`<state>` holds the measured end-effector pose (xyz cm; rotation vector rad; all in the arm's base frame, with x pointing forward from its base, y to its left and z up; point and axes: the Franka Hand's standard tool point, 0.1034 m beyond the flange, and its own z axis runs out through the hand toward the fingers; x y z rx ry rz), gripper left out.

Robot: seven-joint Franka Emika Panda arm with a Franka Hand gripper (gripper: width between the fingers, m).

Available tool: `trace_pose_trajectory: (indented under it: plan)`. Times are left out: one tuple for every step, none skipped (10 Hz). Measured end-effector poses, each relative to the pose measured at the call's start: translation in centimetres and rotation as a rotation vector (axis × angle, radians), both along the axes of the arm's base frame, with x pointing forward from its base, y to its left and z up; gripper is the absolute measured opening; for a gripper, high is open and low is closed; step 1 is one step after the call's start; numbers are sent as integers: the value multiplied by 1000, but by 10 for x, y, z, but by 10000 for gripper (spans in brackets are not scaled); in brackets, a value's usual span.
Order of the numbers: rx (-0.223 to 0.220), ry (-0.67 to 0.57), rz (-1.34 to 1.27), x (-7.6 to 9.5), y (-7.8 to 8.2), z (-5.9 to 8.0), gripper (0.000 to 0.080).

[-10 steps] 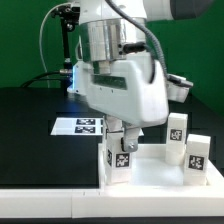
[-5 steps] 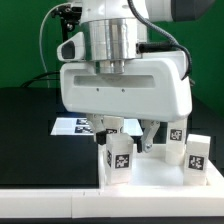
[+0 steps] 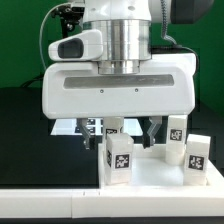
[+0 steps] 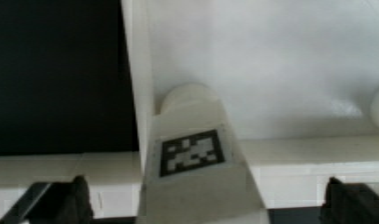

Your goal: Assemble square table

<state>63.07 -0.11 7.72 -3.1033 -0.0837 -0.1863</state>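
The white square table top (image 3: 152, 176) lies at the front right with its raised rim. A short white leg with a tag (image 3: 119, 158) stands upright on its near left corner. My gripper (image 3: 121, 134) hangs just above this leg, jaws wide open, one dark finger (image 3: 151, 131) on each side and neither touching it. In the wrist view the leg (image 4: 198, 140) stands between the two fingertips (image 4: 54, 200), with the gripper (image 4: 204, 204) centred over it. Two more tagged legs (image 3: 177, 136) (image 3: 197, 156) stand on the top's right side.
The marker board (image 3: 66, 127) lies on the black table behind the top, mostly visible below the broad white hand. The table's white front edge (image 3: 50, 205) runs along the bottom. A black stand rises at the back left.
The hand has turned so its broad side faces the exterior camera. The jaws have spread wide on both sides of the front left leg, which stands unmoved.
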Motion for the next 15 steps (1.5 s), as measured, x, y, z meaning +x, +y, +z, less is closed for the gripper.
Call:
trace_pose_trajectory:
  plan:
    - [3,1,-22,0,0,0,649]
    - [5,1,-36,0,0,0,649]
    - [16,4,-112,0,0,0,527]
    - [25,7,-189,0,0,0,393]
    - [34,9,-257,0,0,0,393]
    - [48,6,-389,1,0,0,284]
    - [60,-2,-523,0,1,-1,284]
    - [71,-5,-640,0,1,-1,284]
    - [89,-1,-806,0,2,-1,284]
    - [113,4,-994,0,3,-1,284]
    - [146,12,-1162,0,3,-1,284]
    - [201,23,-1326,-1,3,-1,284]
    - [243,38,-1463,-1,3,-1,284]
    - [251,45,-1513,-1,4,-1,285]
    - [255,48,-1539,-1,4,-1,285]
